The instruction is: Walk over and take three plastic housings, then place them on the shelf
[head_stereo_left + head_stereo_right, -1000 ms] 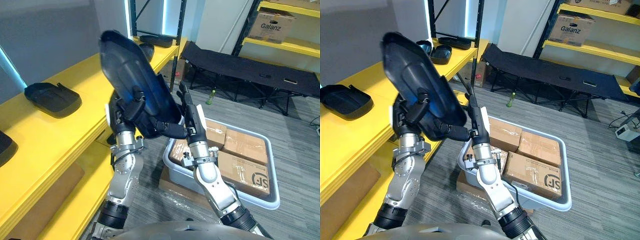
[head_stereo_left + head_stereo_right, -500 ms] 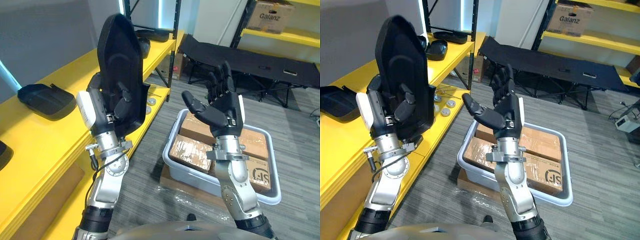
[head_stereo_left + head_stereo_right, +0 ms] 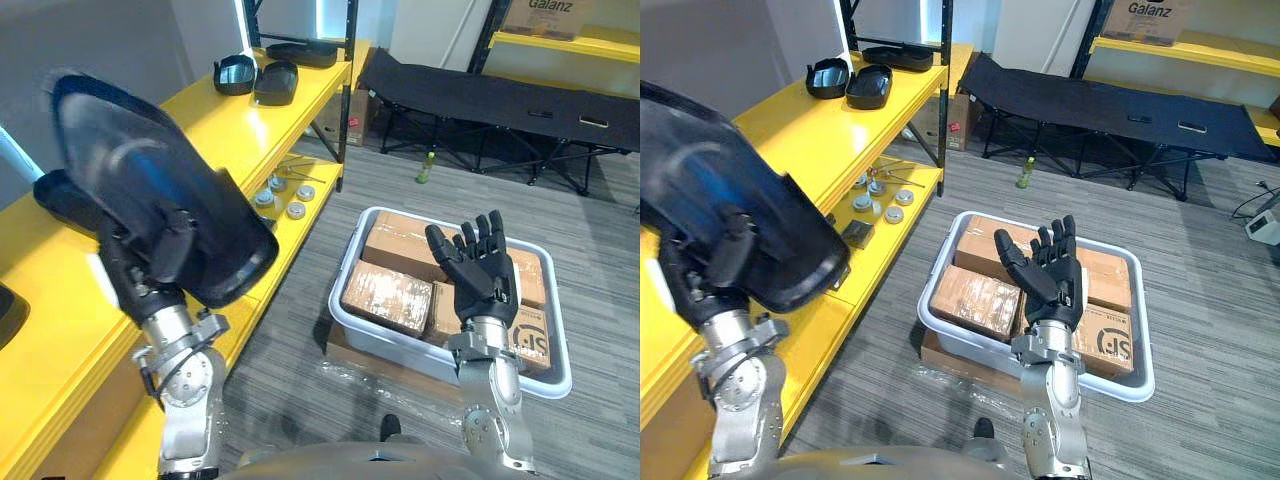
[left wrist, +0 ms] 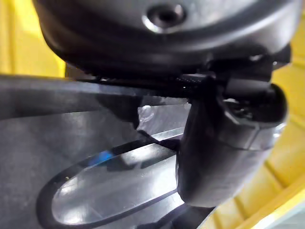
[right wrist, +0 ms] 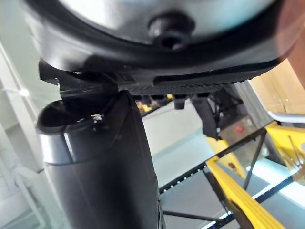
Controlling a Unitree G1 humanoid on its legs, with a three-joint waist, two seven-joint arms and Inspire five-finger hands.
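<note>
My left hand is shut on a large black plastic housing, held tilted over the yellow shelf on my left. In the left wrist view the thumb presses against the housing's glossy face. A second housing lies on the shelf, partly hidden behind the held one. More housings rest at the shelf's far end. My right hand is raised, open and holding nothing, above a grey bin.
The grey bin holds cardboard boxes and stands on a cardboard box to my right. Small round metal parts lie on the lower yellow shelf. A black folding cot and a green bottle are further back.
My left hand has swung the housing leftward and tipped it down towards the shelf. The right hand, which let go of it earlier, has dropped lower over the bin. The camera has shifted too.
</note>
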